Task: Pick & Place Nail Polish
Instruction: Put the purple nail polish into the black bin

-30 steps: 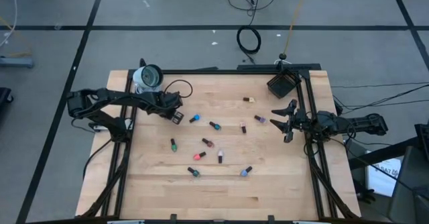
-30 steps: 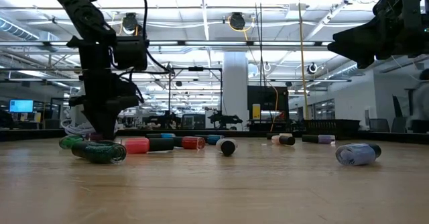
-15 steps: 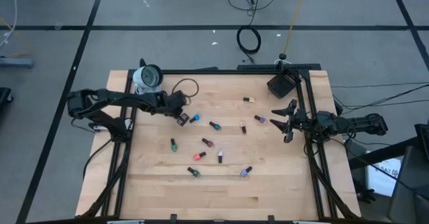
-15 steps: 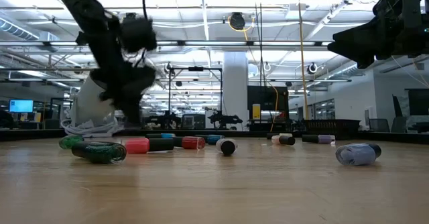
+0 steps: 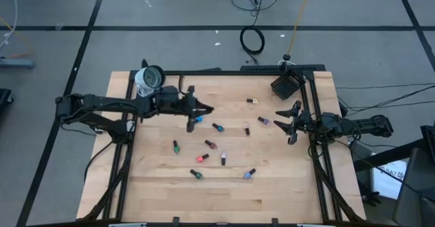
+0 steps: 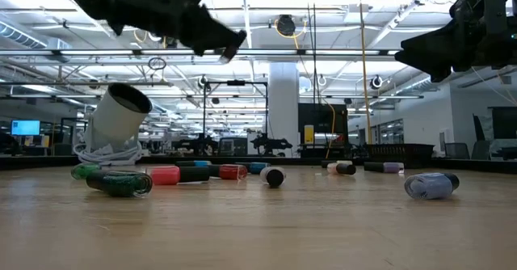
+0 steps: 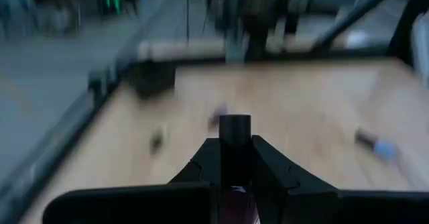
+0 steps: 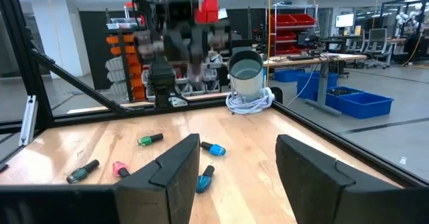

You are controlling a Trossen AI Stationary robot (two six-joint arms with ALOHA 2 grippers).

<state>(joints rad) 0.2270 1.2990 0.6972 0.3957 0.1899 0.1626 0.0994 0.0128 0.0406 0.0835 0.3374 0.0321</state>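
Observation:
Several small nail polish bottles lie on their sides across the wooden table (image 5: 285,186), among them a blue one (image 5: 197,120), a red one (image 5: 202,158) and a green one (image 5: 175,146). My left gripper (image 5: 206,109) hangs high over the table's far left part (image 6: 233,44), pointing nearly level toward the right edge, shut on one bottle (image 7: 234,137). My right gripper (image 5: 284,121) waits open at the right edge, with nothing between its fingers (image 8: 175,163). My left gripper pinches a nail polish bottle between its two fingers (image 7: 204,158). The dark cap (image 7: 234,125) sticks out past the fingertips and a pinkish body (image 7: 234,198) shows farther back. The bottle lies along the fingers, nearly level, lifted clear of the table.
A small black box (image 5: 285,86) stands at the far right corner. A white cylinder (image 5: 149,79) with a coiled cable lies at the far left corner. Black frame rails (image 5: 314,152) run along the table's edges. The near part of the table holds bare wood.
My left gripper has risen from the table's surface and gone toward the right edge. It has tipped from pointing down to nearly level and rolled about its axis. The bottles on the table have stayed where they were.

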